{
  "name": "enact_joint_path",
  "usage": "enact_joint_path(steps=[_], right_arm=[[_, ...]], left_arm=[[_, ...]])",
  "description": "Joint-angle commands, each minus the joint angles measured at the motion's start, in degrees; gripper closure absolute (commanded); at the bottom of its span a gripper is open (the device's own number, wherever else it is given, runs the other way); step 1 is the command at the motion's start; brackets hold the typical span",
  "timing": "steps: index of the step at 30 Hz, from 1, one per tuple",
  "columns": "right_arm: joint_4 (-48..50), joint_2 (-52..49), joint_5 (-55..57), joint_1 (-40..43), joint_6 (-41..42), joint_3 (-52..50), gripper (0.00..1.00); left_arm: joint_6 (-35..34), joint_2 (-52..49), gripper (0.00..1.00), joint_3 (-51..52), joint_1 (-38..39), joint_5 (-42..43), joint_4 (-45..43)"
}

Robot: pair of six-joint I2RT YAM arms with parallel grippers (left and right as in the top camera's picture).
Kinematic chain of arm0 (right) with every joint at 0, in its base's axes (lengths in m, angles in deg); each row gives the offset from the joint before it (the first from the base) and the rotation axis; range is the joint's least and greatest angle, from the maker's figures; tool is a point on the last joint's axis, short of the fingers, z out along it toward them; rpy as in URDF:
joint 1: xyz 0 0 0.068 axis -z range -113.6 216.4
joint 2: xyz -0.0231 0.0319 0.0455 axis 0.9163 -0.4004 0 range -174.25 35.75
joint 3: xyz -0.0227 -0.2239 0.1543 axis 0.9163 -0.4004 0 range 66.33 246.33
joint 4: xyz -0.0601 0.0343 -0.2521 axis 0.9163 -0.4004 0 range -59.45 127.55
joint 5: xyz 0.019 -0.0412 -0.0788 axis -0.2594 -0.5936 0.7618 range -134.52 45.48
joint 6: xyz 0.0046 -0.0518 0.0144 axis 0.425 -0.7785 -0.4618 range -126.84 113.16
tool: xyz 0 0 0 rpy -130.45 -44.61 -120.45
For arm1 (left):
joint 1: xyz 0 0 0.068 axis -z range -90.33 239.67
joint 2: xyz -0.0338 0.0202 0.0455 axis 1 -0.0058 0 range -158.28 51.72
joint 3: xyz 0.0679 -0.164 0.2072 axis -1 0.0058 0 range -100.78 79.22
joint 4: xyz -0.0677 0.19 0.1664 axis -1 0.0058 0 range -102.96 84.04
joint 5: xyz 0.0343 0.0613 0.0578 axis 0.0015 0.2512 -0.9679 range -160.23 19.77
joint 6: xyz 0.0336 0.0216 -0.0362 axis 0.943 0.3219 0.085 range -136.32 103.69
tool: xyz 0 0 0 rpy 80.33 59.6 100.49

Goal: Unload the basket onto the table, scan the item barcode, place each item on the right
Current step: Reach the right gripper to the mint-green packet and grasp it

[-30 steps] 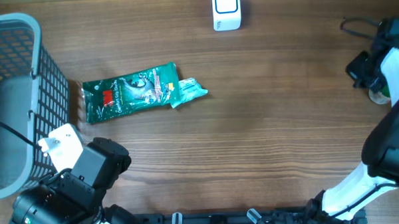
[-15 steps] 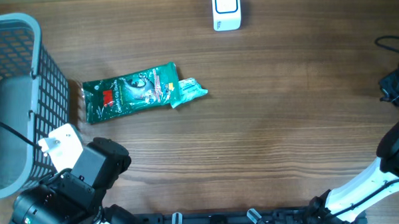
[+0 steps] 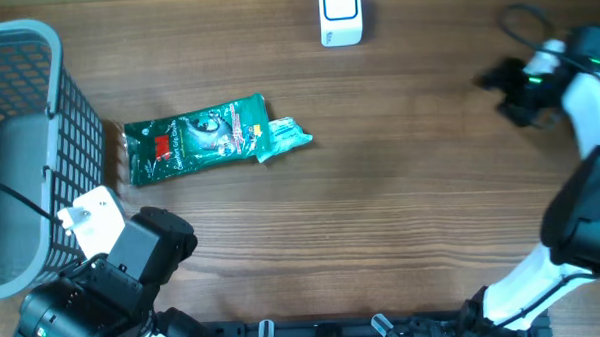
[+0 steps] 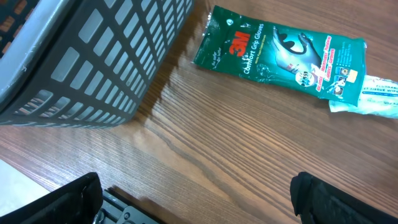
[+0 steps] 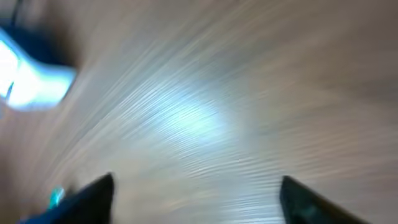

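The item, a green 3M glove packet (image 3: pixel 194 137), lies flat on the wooden table left of centre, with a pale wet-tissue packet lying at its right end. It also fills the top of the left wrist view (image 4: pixel 280 53); I cannot make out a barcode on it. My left gripper (image 4: pixel 199 208) hangs open and empty over bare wood, short of the packet. At the back right my right gripper (image 3: pixel 499 85) is far from the packet. Its wrist view is blurred by motion, with the right gripper (image 5: pixel 199 199) open on nothing.
A grey mesh basket (image 3: pixel 73 116) stands at the left edge, close beside the packet, and shows in the left wrist view as the basket (image 4: pixel 93 62). A white scanner unit (image 3: pixel 341 15) sits at the back centre. A black cable (image 3: pixel 523 19) loops at the back right.
The right arm swung out to the table's right edge and then back left over the back right of the table. The packet and the left arm have not moved.
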Motion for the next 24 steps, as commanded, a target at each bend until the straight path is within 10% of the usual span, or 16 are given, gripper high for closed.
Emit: enact_joint_path(steps=[1,5,12,24], right_arm=[[0.3,1.2,-4.7,-12.7,-0.1,-0.1,0.00],[3.3,1.1,-2.2,-27.4,4.6,-0.2,0.00],[4.5,0.0,14.8,-43.8,38.3,-2.5,0.15],[24.7,-16.0,20.3,-50.9,52.3,-2.8,0.44]], left_arm=[[-1.2,0.1,0.00,0.0,-0.3,-1.0,0.0],[-1.2,0.1,0.00,0.0,-0.3,-1.0,0.0],[-1.2,0.1,0.00,0.0,-0.3,-1.0,0.0],[-1.2,0.1,0.00,0.0,-0.3,-1.0,0.0]])
